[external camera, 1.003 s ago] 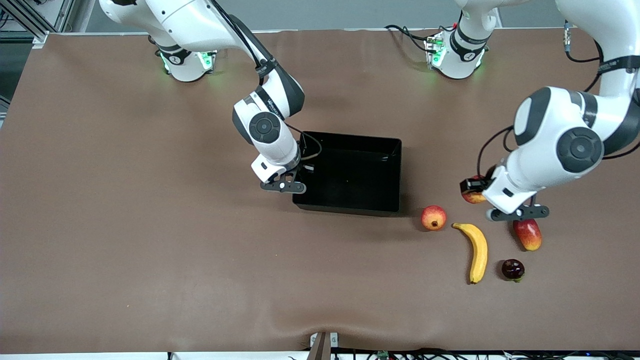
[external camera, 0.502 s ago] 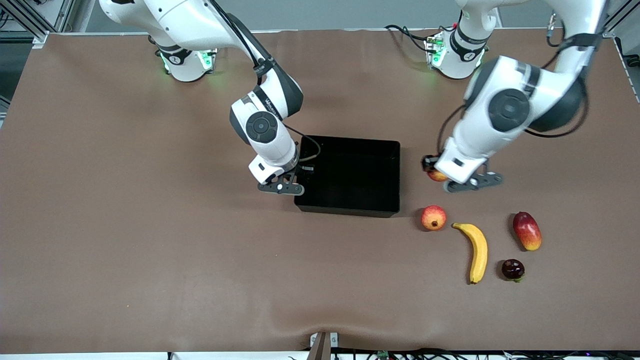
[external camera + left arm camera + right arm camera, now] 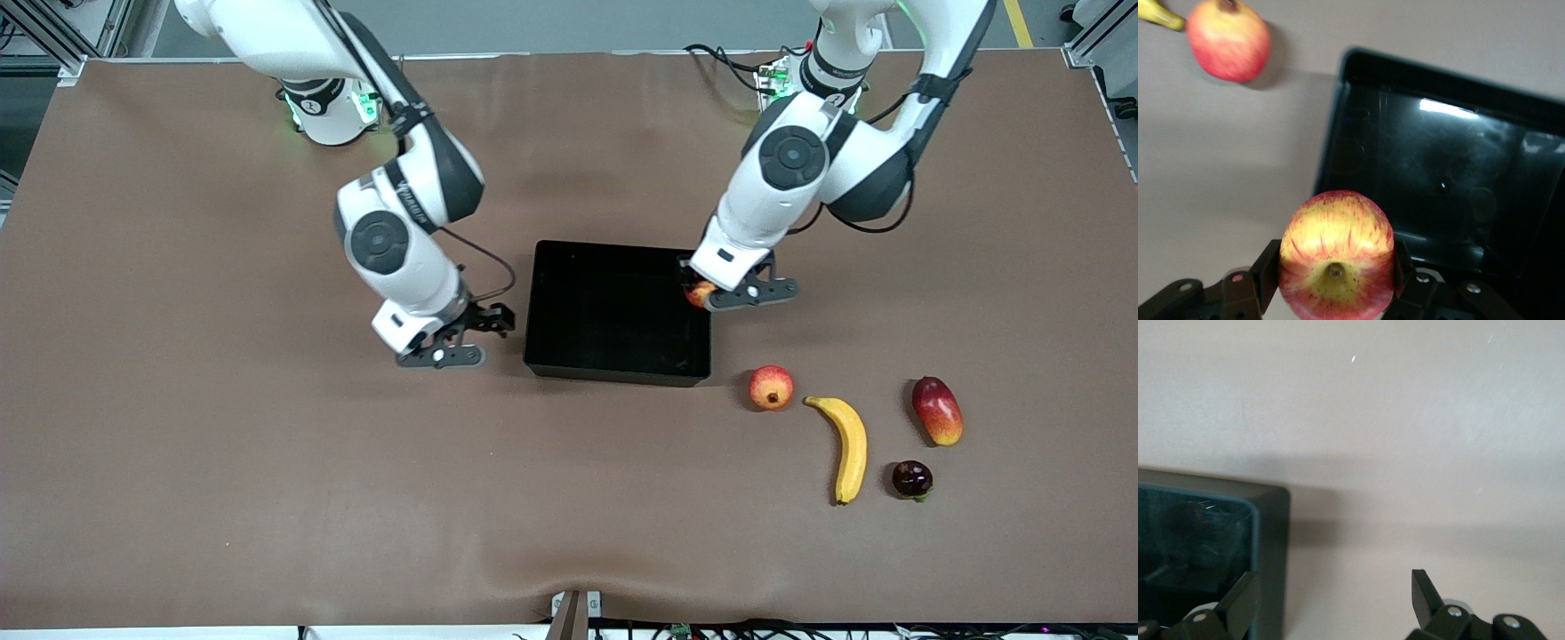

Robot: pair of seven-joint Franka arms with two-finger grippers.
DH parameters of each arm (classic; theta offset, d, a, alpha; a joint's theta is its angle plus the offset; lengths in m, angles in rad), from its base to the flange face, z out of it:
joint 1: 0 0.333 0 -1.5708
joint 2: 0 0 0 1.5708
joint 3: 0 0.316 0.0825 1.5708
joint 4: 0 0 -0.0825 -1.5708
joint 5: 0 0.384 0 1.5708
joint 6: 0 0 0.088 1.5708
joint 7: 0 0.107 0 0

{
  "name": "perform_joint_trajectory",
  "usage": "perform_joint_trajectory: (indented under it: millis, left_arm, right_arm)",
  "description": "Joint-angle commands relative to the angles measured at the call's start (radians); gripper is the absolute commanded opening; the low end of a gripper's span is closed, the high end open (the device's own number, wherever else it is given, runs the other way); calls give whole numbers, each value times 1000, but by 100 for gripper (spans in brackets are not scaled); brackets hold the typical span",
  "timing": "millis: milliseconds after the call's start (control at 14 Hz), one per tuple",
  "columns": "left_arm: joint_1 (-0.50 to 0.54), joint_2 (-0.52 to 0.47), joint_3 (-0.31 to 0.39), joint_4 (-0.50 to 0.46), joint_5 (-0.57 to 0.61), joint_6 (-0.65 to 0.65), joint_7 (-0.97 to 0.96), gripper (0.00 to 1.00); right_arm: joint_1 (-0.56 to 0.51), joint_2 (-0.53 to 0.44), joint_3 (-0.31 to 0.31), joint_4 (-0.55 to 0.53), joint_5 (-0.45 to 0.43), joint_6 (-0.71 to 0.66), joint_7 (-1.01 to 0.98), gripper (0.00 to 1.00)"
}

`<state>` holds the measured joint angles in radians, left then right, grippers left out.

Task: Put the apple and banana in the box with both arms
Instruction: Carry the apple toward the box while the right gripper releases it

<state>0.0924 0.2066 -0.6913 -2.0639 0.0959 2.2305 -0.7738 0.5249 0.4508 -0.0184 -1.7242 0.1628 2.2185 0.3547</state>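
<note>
In the left wrist view a red and yellow streaked apple [image 3: 1336, 257] sits between the fingers of my left gripper [image 3: 1336, 267], which is shut on it. In the front view the left gripper [image 3: 698, 289] holds the apple [image 3: 702, 293] over the wall of the black box [image 3: 613, 369] at the left arm's end. My right gripper [image 3: 492, 320] hangs open with nothing in it just outside the box's wall at the right arm's end; its own view shows the right gripper [image 3: 1335, 600] beside that box wall [image 3: 1271, 540]. The yellow banana [image 3: 849, 437] lies on the table, nearer the front camera than the box.
An orange-red round fruit [image 3: 771, 387] lies beside the banana's tip, close to the box's corner. A red-yellow mango [image 3: 937, 410] and a small dark fruit [image 3: 911, 478] lie past the banana toward the left arm's end. Brown cloth covers the table.
The left arm has carried the apple from above the fruit group to the box's wall. The right gripper has opened, let go of the box wall and drawn back from it.
</note>
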Motion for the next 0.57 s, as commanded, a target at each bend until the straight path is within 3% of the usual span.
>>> perform_joint_trajectory:
  millis: [0, 215, 502]
  left_arm:
    - [-51, 28, -7, -15, 13, 52, -18, 0]
    - [-80, 72, -7, -21, 19, 92, -16, 0]
    - [-91, 146, -7, -24, 97, 153, -53, 0]
  right_arm:
    - [-77, -27, 14, -26, 4, -3, -161, 100]
    - [-182, -18, 15, -37, 6, 32, -340, 100]
    - [-319, -38, 15, -77, 9, 90, -393, 100]
